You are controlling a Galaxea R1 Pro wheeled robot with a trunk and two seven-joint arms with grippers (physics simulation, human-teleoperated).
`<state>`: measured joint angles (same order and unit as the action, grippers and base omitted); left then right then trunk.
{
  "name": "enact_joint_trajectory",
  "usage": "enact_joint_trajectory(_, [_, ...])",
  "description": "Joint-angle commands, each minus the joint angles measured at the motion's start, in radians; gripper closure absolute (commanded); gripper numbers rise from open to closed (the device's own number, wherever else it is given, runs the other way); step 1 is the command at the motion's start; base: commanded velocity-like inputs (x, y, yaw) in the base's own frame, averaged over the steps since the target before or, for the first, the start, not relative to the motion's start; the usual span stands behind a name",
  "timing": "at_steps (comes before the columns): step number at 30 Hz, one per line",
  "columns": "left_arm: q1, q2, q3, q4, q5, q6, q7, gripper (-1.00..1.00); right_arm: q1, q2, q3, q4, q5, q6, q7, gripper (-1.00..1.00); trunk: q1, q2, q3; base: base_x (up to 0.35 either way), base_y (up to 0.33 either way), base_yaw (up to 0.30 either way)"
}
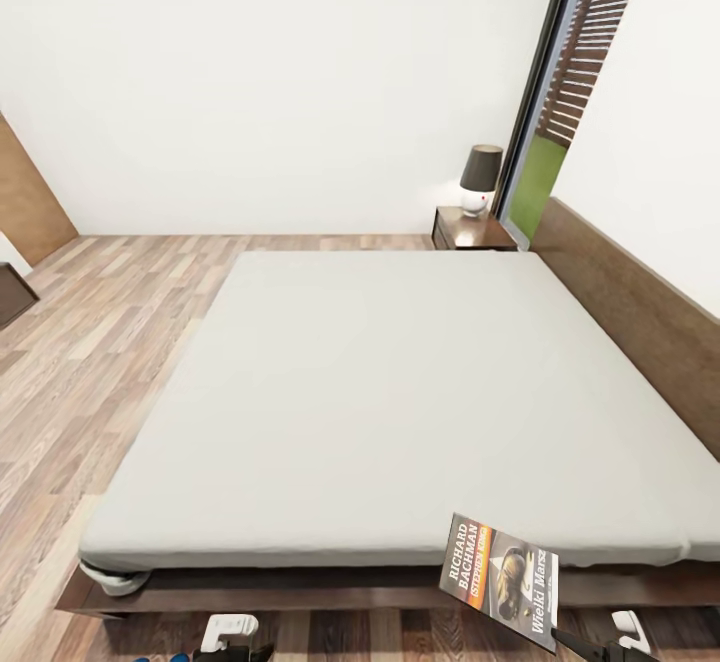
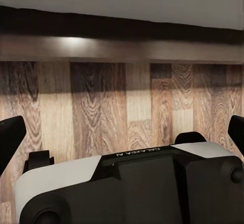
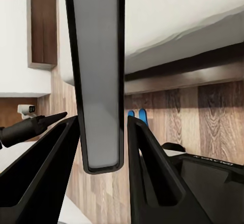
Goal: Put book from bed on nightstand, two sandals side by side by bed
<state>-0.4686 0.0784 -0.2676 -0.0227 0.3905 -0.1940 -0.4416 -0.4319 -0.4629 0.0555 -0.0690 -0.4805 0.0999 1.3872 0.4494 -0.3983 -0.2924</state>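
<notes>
The right claw (image 3: 101, 148) is clamped on the book (image 1: 498, 580), its two fingers (image 3: 147, 158) pressed against either cover, the page edge running straight out between them. In the head view the book hangs tilted off the near edge of the bed (image 1: 380, 392), over the wood floor (image 1: 90, 342). The left claw (image 2: 122, 132) is spread wide, holding nothing, facing the bed's dark frame just above the planks. The nightstand (image 1: 472, 230), carrying a lamp (image 1: 479, 180), stands at the far corner by the headboard, well apart. Two blue sandals (image 3: 138, 116) lie on the floor beside the bed frame.
</notes>
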Motion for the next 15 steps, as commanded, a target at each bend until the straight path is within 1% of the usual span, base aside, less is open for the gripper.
enact_joint_trajectory(1, [-0.001,0.000,-0.009,0.001,0.008,-0.004,-0.003,-1.00,-0.001,0.000,0.006,0.000,-0.007,0.010,0.003,1.00,0.001,-0.002,0.000,0.000,0.000,0.000])
enact_joint_trajectory(9, [0.000,0.000,-0.009,0.001,0.008,-0.004,-0.003,-1.00,-0.001,0.000,0.006,0.000,-0.007,0.010,0.003,1.00,0.001,-0.002,0.013,0.000,0.000,0.000])
enact_joint_trajectory(15, [0.003,-0.007,-0.007,0.001,0.008,-0.004,-0.003,-1.00,-0.001,0.000,0.006,0.000,-0.007,0.011,0.003,1.00,0.001,-0.002,0.023,0.000,0.000,0.000])
